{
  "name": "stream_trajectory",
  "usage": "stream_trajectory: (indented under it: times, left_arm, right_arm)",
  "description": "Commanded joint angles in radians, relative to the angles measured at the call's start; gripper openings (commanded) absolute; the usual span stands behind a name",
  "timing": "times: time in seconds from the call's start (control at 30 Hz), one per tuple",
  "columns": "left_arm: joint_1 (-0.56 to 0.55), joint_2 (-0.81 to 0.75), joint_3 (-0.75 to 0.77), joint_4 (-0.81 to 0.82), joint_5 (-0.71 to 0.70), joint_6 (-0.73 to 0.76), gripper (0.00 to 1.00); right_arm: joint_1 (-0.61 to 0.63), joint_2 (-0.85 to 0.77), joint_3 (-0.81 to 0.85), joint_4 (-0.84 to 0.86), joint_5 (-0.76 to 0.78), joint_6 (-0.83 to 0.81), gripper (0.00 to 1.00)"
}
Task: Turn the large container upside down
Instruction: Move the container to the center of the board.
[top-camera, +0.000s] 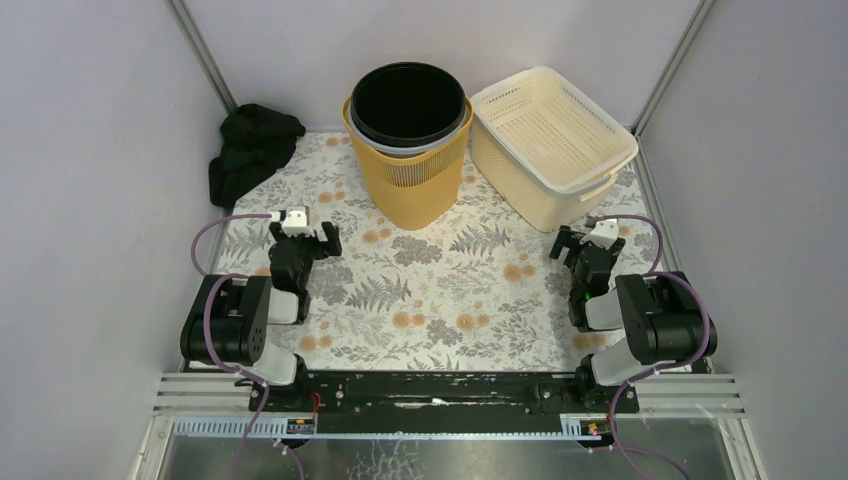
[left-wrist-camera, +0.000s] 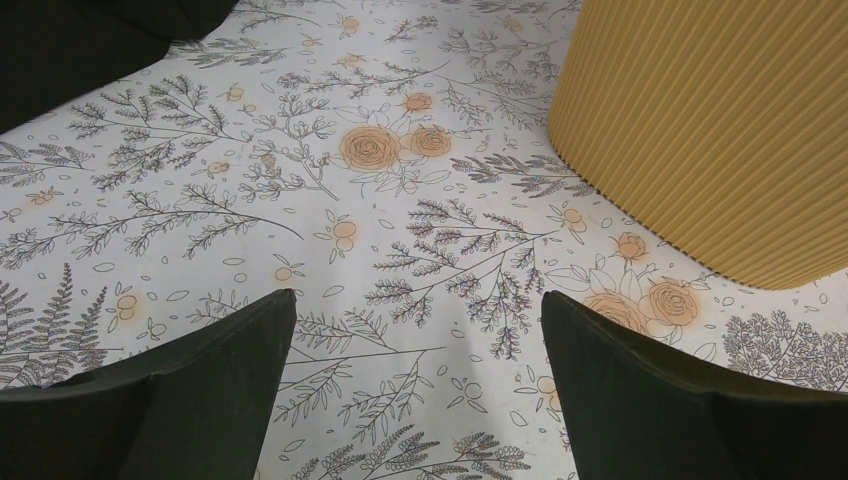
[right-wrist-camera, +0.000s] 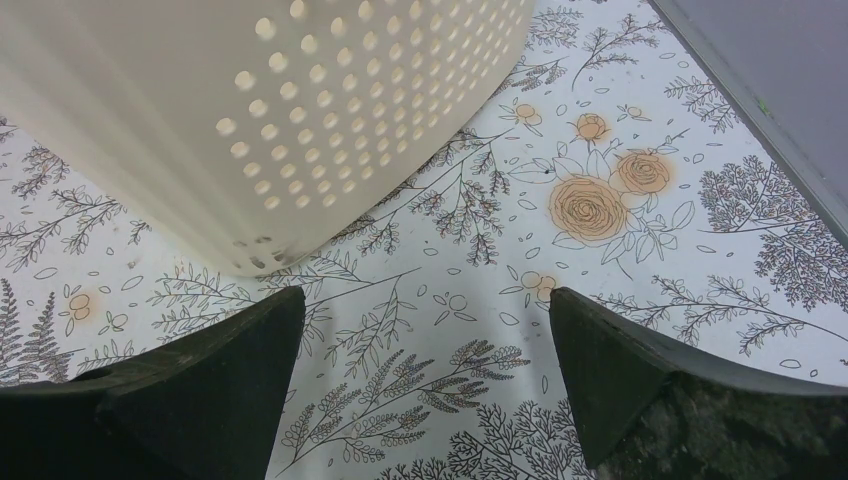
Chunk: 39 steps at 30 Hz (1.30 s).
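Two containers stand upright at the back of the flowered table. One is a tall yellow ribbed bin (top-camera: 410, 185) with a black bucket (top-camera: 408, 100) nested in its mouth. The other is a wide cream perforated basket (top-camera: 550, 140), and I cannot tell which of them is the large container. My left gripper (top-camera: 303, 238) is open near the table, short of the yellow bin (left-wrist-camera: 720, 130) and to its left. My right gripper (top-camera: 588, 240) is open just in front of the cream basket (right-wrist-camera: 250, 100). Only tablecloth shows between the fingers of the left gripper (left-wrist-camera: 418, 310) and of the right gripper (right-wrist-camera: 425, 305).
A crumpled black cloth (top-camera: 250, 150) lies at the back left corner and shows at the upper left of the left wrist view (left-wrist-camera: 90, 40). Grey walls with metal frame posts (top-camera: 205, 55) close the table on three sides. The right wall's base (right-wrist-camera: 770, 90) runs close to my right gripper.
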Motion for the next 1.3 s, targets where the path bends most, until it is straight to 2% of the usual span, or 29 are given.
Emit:
stream_trajectory:
  times: [0.0, 0.67, 0.77, 0.87, 0.97, 1.13, 1.27]
  left_arm:
    - [-0.005, 0.009, 0.022, 0.020, -0.020, 0.022, 1.00]
    - [-0.008, 0.009, 0.023, 0.017, -0.022, 0.024, 1.00]
    - [-0.007, -0.009, 0.025, -0.002, 0.018, 0.040, 1.00]
    - [-0.016, -0.114, 0.057, -0.158, 0.016, 0.044, 1.00]
    - [-0.073, -0.267, 0.092, -0.335, -0.026, 0.047, 1.00]
    - [-0.156, -0.428, 0.097, -0.398, -0.036, -0.038, 1.00]
    - [-0.196, -0.531, 0.196, -0.604, 0.016, -0.129, 1.00]
  right_arm:
    - [-0.005, -0.005, 0.026, 0.039, 0.008, 0.008, 0.99]
    - [-0.005, -0.007, 0.020, 0.055, 0.002, -0.002, 0.99]
    - [-0.003, -0.044, -0.004, 0.072, 0.002, -0.008, 0.99]
    - [-0.003, -0.226, 0.007, -0.131, -0.014, -0.003, 0.99]
    - [-0.003, -0.408, 0.054, -0.374, 0.000, 0.079, 0.99]
    - [-0.003, -0.634, 0.078, -0.521, -0.082, 0.229, 0.99]
    - [-0.003, -0.732, 0.206, -0.735, -0.253, 0.267, 0.99]
